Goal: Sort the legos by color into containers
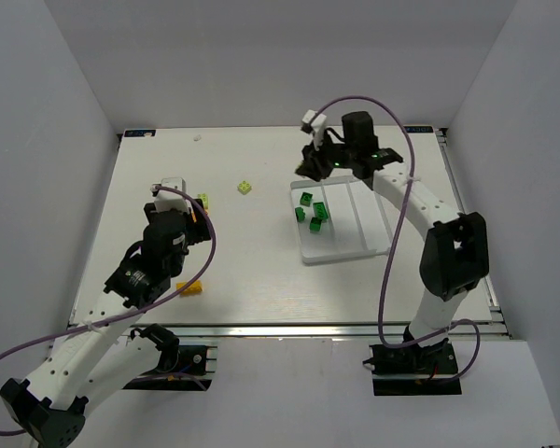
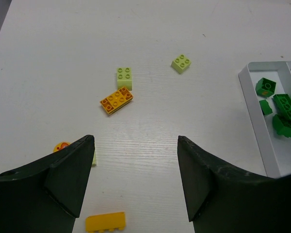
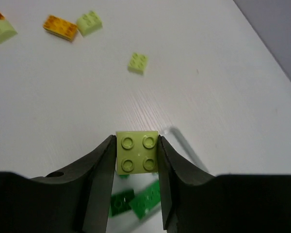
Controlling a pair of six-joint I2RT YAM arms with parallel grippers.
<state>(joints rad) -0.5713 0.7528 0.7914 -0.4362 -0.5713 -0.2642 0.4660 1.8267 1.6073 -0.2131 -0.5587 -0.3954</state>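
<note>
My right gripper is shut on a pale yellow-green lego and holds it above the far left corner of the white tray; it also shows in the top view. Several dark green legos lie in the tray's left compartment and show blurred under the held brick. My left gripper is open and empty over the table. Ahead of it lie an orange lego and two pale yellow-green legos. A yellow lego lies below its fingers.
The tray's middle and right compartments hold nothing that I can see. The tray's left rim is at the right of the left wrist view. An orange piece peeks out beside the left finger. White walls surround the table.
</note>
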